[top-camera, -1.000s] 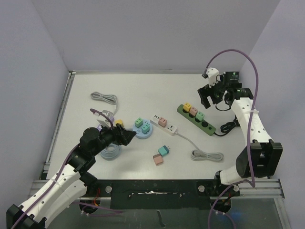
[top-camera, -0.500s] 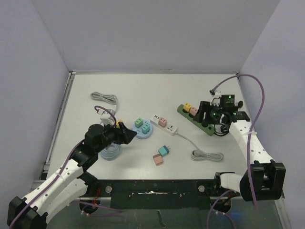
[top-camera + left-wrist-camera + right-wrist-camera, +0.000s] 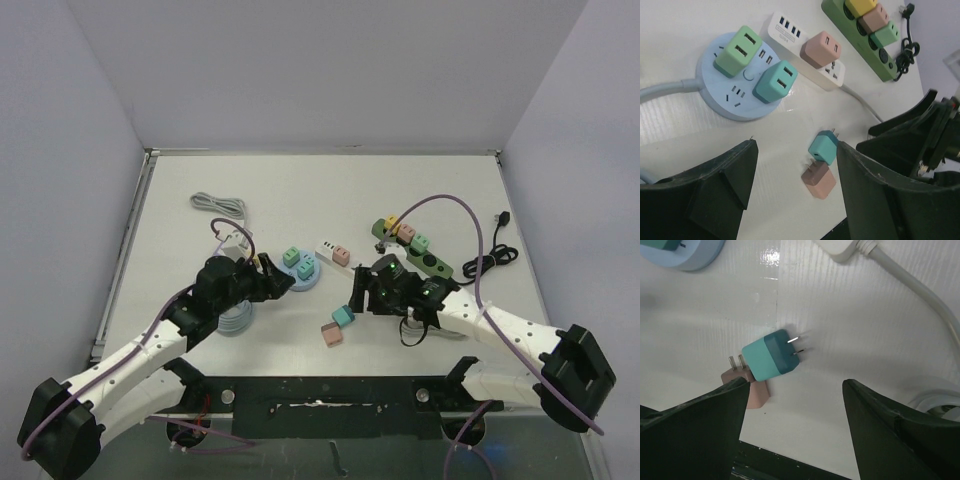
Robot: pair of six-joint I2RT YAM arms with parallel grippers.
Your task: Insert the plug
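Two loose plugs lie on the table at the front middle: a teal plug [image 3: 343, 317] [image 3: 771, 360] [image 3: 824, 146] with its prongs free, and a pink plug [image 3: 332, 336] [image 3: 752, 390] [image 3: 819, 180] touching it. My right gripper [image 3: 362, 296] [image 3: 796, 382] hovers open just right of them, holding nothing. My left gripper [image 3: 278, 279] [image 3: 796, 145] is open and empty beside the round blue power socket [image 3: 300, 272] [image 3: 715, 75], which carries a green and a teal plug. The white power strip [image 3: 790, 35] holds a pink plug. The green power strip [image 3: 440, 268] [image 3: 840, 15] holds three plugs.
A grey coiled cable [image 3: 220, 204] lies at the back left and a black cable [image 3: 495, 252] at the right. The white strip's cord [image 3: 910, 285] runs to a coil [image 3: 418, 330] under my right arm. The table's dark front rail [image 3: 320, 395] is close below the loose plugs.
My right arm swung from the back right corner down to the front middle, ending beside the loose plugs. My left gripper crept right toward the round socket.
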